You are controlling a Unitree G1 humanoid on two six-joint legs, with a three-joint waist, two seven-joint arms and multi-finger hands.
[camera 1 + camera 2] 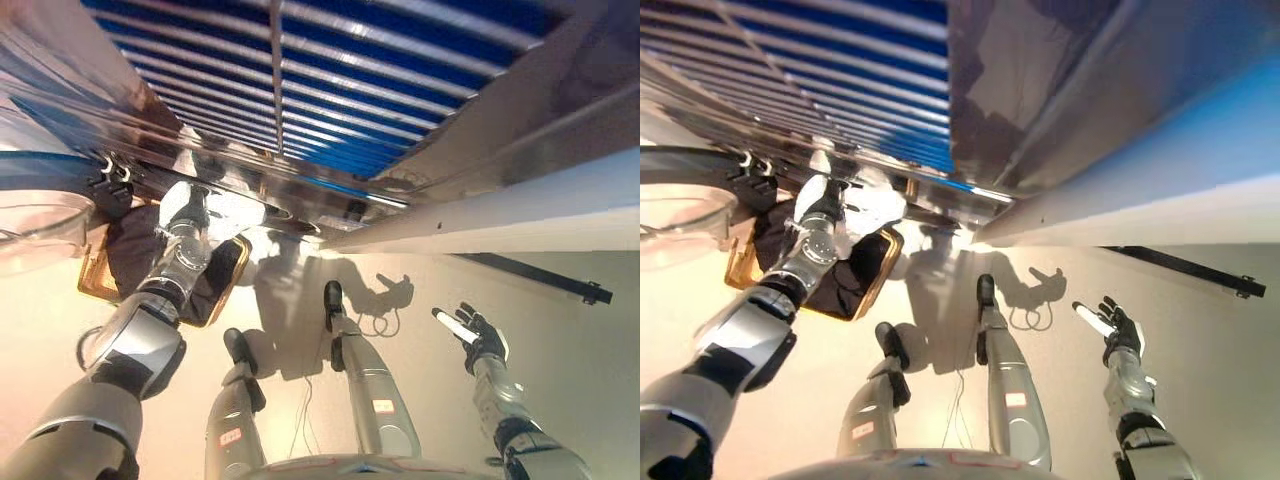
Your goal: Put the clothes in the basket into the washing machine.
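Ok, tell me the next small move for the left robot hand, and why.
Probably carry the white cloth in the left robot hand on into the washing machine. It sits over the far end of the basket, which is full of dark cloth, and the hand already has a hold on the white cloth. The right robot hand hangs open, well off to the side.

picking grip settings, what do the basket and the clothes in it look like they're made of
The basket looks like woven wicker or bamboo: a tan rim with a faint sheen, though the weave is too small to confirm. The clothes look like soft dark fabric, matte and rumpled. The left hand hovers over them; the right hand is open, off to the side.
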